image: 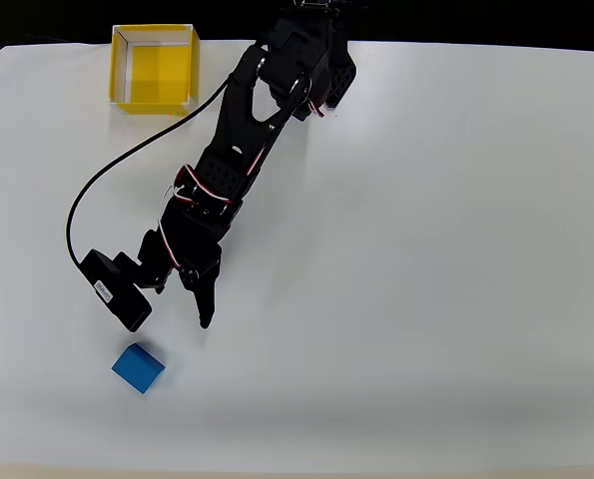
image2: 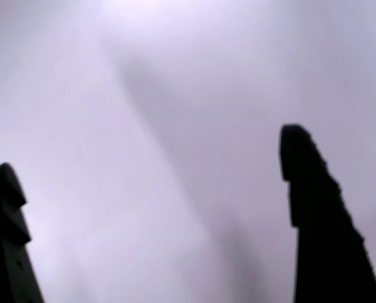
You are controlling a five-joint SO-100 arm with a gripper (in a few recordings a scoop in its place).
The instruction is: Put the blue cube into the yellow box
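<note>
Blue cube [image: 138, 367] sits lower left of overhead frame on white bench [image: 426, 249], apart from the tool [image: 177, 307], which hangs just above/right of it. Tool spread wide, nothing between its tips; wrist view shows bare bench between them. Yellow box [image: 154, 68] upper left, well apart. Approach: shift toward lower left, centre cube btwn tips, match its skewed faces, then descend & close.

table [image: 456, 259]: white, plain, matte | cable [image: 97, 185]: black, lies on table in a curve, overhead view left | background: black strip along table's far edge | wrist view: blurred pale surface
</note>
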